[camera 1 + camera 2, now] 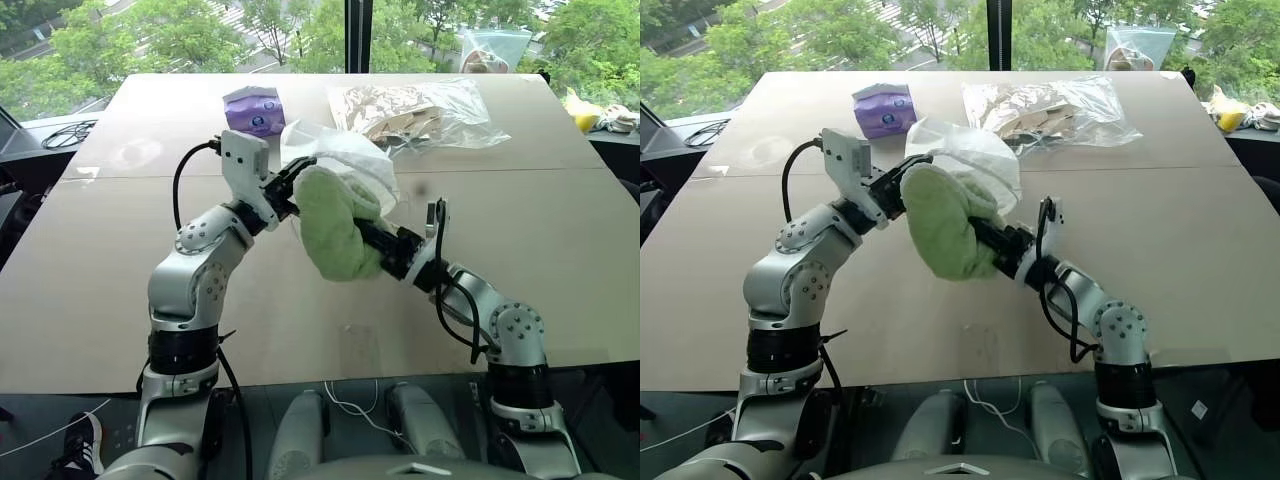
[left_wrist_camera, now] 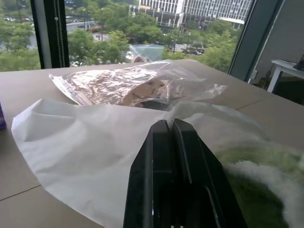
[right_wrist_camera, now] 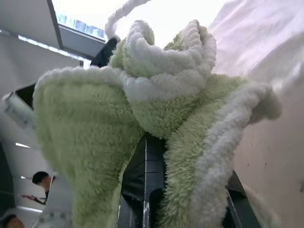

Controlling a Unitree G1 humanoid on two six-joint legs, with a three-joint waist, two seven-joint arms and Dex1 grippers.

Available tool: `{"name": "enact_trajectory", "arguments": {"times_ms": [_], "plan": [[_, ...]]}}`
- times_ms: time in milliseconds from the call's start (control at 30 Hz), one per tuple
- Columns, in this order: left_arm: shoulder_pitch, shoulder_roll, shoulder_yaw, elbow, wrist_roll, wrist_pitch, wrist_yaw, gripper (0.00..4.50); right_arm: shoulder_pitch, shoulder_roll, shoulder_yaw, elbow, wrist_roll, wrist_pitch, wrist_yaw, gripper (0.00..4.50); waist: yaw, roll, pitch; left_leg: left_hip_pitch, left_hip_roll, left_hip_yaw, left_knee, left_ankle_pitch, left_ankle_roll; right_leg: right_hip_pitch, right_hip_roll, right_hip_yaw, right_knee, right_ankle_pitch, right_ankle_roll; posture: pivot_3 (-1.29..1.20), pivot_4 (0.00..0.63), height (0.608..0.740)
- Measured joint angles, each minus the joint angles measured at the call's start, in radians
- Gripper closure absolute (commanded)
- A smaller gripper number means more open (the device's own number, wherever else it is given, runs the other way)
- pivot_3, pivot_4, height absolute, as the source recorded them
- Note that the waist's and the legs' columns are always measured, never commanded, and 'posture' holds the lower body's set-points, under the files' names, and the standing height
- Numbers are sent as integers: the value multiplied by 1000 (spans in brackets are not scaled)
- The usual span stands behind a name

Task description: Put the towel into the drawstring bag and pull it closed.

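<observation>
Over a tan table by treetop windows, the left gripper, pinched shut on the bag, holds its mouth up at twelve o'clock so the right gripper, seemingly clamped on the towel, can push it inside.

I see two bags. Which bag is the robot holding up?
The white drawstring bag, pinched by the left gripper with the green towel at its mouth. The clear plastic bag just lies on the table behind.
</observation>
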Motion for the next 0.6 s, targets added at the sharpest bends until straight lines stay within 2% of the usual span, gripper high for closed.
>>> {"name": "enact_trajectory", "arguments": {"times_ms": [133, 400, 600], "plan": [[15, 16, -2, -11, -22, 12, -26, 4439, -46, 19, -55, 44, 26, -19, -35, 4500, 0, 0, 0, 0, 0, 0, 0, 0, 0, 0, 0, 0, 0, 0, -1, 0, 150, 740], [37, 25, -25, -23, -36, 20, -60, 4439, -109, 6, -71, 133, 38, 39, -75, 4500, -2, 0, 0, 0, 0, 0, 0, 0, 0, 0, 0, 0, 0, 0, -1, 0, 150, 740], [69, 33, -43, -49, -37, 20, -84, 4439, -202, 39, -161, 222, 124, 19, -195, 4500, -5, 1, 0, 0, 0, 0, 0, 0, 0, 0, 0, 0, 0, 1, -1, 0, 150, 740]]}}
